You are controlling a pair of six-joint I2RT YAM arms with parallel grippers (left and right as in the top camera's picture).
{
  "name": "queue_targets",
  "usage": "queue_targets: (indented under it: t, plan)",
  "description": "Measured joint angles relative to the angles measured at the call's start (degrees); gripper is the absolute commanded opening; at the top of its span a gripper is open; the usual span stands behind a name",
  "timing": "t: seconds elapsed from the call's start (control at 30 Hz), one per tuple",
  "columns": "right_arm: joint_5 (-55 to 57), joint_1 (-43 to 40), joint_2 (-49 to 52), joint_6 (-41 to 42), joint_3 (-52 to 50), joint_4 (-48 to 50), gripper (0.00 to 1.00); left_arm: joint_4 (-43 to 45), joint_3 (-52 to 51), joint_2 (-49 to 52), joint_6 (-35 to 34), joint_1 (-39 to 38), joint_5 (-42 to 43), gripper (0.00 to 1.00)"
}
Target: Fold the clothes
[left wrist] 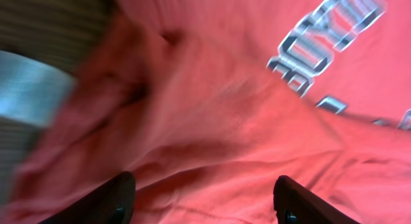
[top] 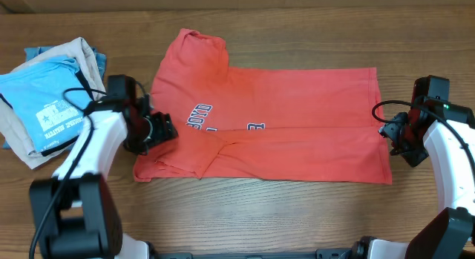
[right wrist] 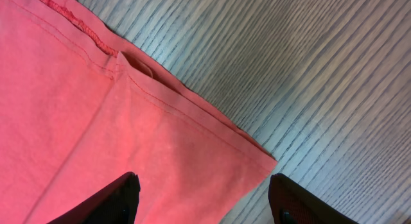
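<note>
The coral-red T-shirt (top: 289,118) lies across the middle of the table, partly folded, with dark-and-white lettering (top: 200,116) near its left end. My left gripper (top: 159,129) is open at the shirt's left edge; in the left wrist view its fingers (left wrist: 202,201) straddle rumpled red cloth (left wrist: 212,121). My right gripper (top: 393,136) is open by the shirt's right hem; in the right wrist view its fingers (right wrist: 202,201) span the shirt's hem corner (right wrist: 250,161).
A pile of folded garments sits at the far left: a light blue printed T-shirt (top: 41,103) on beige cloth (top: 85,55). Bare wooden table (top: 297,214) shows in front of the shirt and to its right (right wrist: 321,89).
</note>
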Motion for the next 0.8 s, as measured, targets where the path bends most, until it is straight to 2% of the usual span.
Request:
queue_targets:
  t: [0.2, 0.5, 0.8]
  plan:
    - [-0.2, 0.0, 0.0, -0.2, 0.0, -0.2, 0.68, -1.5, 0.5, 6.3, -0.2, -0.9, -1.6, 0.68]
    - [-0.3, 0.0, 0.0, -0.2, 0.0, 0.0, 0.68, -10.3, 1.4, 8.2, -3.7, -1.3, -10.3, 0.68]
    - [-0.3, 0.0, 0.0, -0.4, 0.0, 0.2, 0.68, -11.0, 1.2, 8.4, -4.7, -1.5, -12.6, 0.69]
